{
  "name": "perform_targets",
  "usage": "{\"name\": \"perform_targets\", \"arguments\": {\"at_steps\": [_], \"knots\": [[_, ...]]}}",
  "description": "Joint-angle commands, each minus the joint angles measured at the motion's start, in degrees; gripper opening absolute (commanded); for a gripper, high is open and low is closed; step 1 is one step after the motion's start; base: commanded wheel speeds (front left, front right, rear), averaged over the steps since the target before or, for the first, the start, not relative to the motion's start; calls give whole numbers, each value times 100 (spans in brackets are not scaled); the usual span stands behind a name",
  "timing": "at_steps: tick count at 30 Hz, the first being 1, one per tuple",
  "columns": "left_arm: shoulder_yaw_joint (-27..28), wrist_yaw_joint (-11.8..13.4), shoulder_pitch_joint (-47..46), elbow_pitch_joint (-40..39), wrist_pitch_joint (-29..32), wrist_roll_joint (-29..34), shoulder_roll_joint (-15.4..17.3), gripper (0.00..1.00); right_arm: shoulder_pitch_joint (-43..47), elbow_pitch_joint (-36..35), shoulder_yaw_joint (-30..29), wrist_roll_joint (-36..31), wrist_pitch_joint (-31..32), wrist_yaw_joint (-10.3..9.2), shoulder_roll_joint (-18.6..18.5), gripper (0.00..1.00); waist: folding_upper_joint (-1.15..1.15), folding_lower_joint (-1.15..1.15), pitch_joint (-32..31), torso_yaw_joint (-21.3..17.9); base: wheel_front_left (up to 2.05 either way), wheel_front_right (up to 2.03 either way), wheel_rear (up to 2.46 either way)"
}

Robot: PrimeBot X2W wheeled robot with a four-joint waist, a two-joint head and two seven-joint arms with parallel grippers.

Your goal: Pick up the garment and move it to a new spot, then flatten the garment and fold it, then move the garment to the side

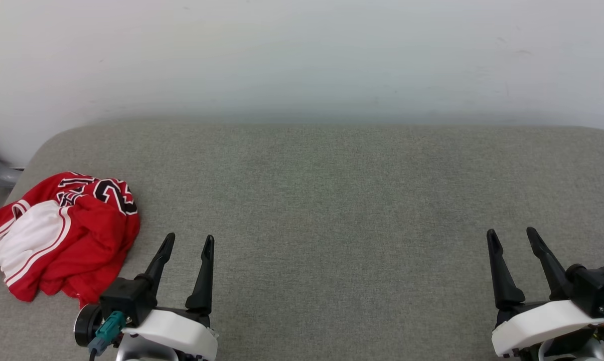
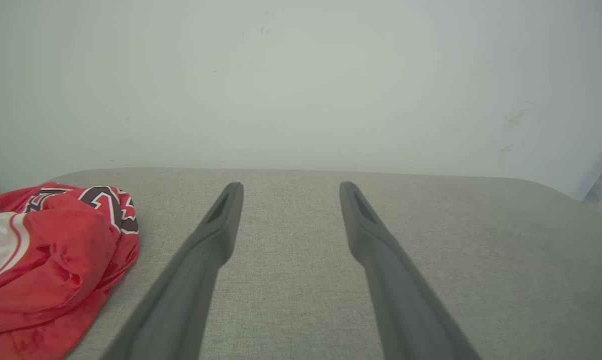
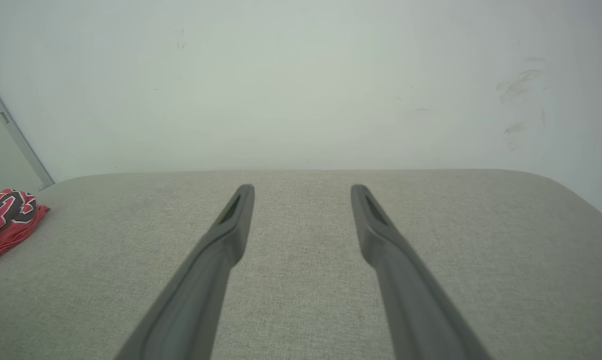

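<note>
While both arms sit low at the near side, garment (image 1: pixel 63 235) lies crumpled in a heap at the left edge of the grey fabric-topped desk (image 1: pixel 332 210): red, w/ white striped sleeve on top, black numerals toward the back. L hand (image 1: pixel 190 237): fingers apart, nothing between, just right of heap, not touching. R hand (image 1: pixel 511 232): fingers apart, empty, well apart from garment, at desk's right side. Pale wall (image 1: pixel 302 60) behind.
</note>
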Motion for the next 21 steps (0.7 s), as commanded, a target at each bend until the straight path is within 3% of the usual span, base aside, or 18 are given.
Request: {"name": "perform_targets", "arguments": {"at_steps": [1,12,21], "knots": [[-4,-39,45,-2,-60,132,-13,100,13,-69,-25,-134,-47,-2,18,100,0,0,-3,9,0,0,0],[69,-222,63,38,-172,311,-129,100,50,-107,-102,-316,-160,-2,23,100,0,0,-23,96,0,0,0],[231,-278,60,95,-265,664,-188,100,70,-161,-40,-571,-239,-2,23,100,0,-1,-47,571,0,0,0]]}}
